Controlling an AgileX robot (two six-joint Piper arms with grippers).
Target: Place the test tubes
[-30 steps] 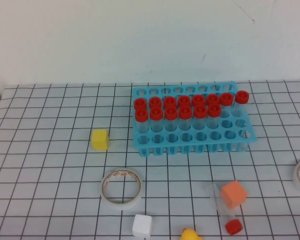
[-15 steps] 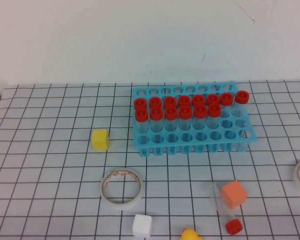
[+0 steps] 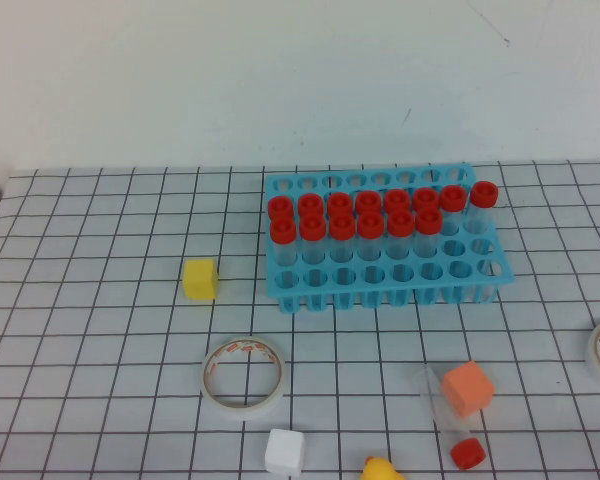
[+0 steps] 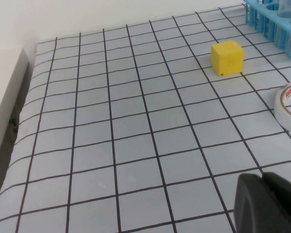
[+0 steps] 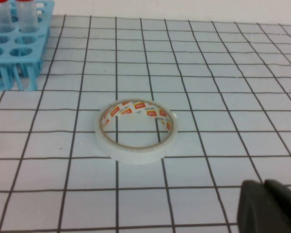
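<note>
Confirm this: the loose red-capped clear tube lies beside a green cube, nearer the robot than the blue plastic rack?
No: the high view shows an orange cube, not a green one. The loose red-capped clear tube does lie beside it, nearer than the blue plastic rack. The left pincer and right pincer hang shut over the gridded table.

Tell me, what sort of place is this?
Probably a robot practice bench dressed like a lab: a blue rack of red-capped test tubes, a grid-marked table, a yellow cube. The shut left gripper hovers over the table, the shut right gripper near a tape roll.
</note>
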